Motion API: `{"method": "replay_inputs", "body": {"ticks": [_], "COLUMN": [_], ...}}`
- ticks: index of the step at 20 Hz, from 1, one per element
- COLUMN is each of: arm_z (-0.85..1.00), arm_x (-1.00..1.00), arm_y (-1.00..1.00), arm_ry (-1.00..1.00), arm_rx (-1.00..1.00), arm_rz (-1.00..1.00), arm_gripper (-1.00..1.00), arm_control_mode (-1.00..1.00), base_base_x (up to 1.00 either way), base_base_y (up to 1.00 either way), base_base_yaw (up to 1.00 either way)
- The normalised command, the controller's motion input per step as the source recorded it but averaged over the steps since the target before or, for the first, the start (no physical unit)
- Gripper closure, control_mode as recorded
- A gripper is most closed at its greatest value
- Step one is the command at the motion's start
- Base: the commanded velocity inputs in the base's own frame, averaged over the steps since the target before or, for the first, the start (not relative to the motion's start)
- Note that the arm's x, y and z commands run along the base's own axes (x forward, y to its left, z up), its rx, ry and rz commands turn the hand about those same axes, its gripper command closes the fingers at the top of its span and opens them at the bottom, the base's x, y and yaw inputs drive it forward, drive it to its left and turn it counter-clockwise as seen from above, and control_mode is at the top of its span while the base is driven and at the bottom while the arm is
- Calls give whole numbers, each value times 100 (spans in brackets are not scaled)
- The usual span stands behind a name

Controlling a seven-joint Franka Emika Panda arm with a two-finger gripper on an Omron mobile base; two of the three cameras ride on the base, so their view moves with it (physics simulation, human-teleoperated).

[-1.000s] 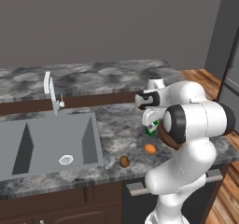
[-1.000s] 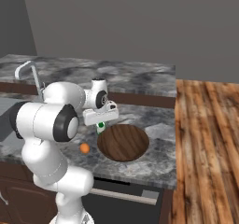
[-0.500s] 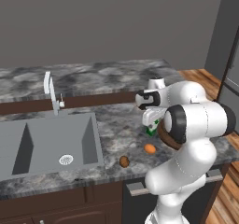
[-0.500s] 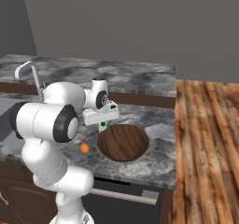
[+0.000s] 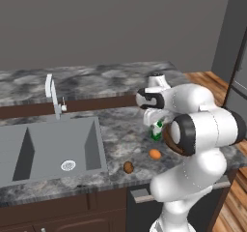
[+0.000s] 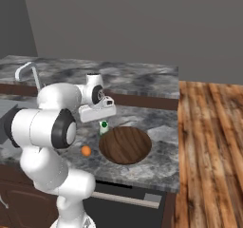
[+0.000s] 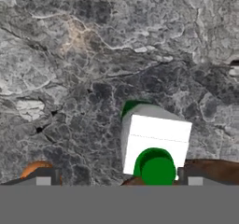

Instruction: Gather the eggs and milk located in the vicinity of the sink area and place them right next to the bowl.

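Note:
The milk (image 7: 155, 146), a white carton with a green top, stands upright on the grey counter, close beside the dark wooden bowl (image 6: 126, 145). My gripper (image 7: 119, 181) hangs right above it, open, with the carton between the fingertips (image 7: 44, 178) and nearer the right one. From the side, the gripper (image 6: 101, 119) sits just over the milk (image 6: 103, 127). The orange egg (image 5: 155, 154) and the brown egg (image 5: 128, 166) lie on the counter between the sink (image 5: 43, 144) and the milk (image 5: 157, 129). The orange egg (image 6: 86, 150) lies left of the bowl.
A pale faucet (image 5: 53, 95) rises behind the sink, and a round drain (image 5: 68, 165) sits in the basin. The counter's front edge runs just below the eggs. Wooden floor (image 6: 209, 146) lies to the right of the counter.
The jaws have spread wide and let go of the milk carton, which now stands on its own by the bowl. The arm has moved up a little, off the carton.

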Motion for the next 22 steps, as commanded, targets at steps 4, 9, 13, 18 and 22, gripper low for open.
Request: {"method": "replay_inputs", "body": {"ticks": [4,9,13,18,22], "arm_z": [36,5,-3,-10,-9], "arm_x": [-88,-96,-61,-5,28], "arm_y": [19,20,21,6,0], "arm_ry": [0,1,11,12,5], "arm_rx": [-1,0,0,4,4], "arm_rz": [0,0,0,-6,-17], "arm_gripper": [-100,-100,-100,-100,-100], "arm_control_mode": [-100,-100,-100,-100,-100], "base_base_x": [0,0,0,0,0], "base_base_y": [0,0,0,0,0], "base_base_yaw": [0,0,0,0,0]}}
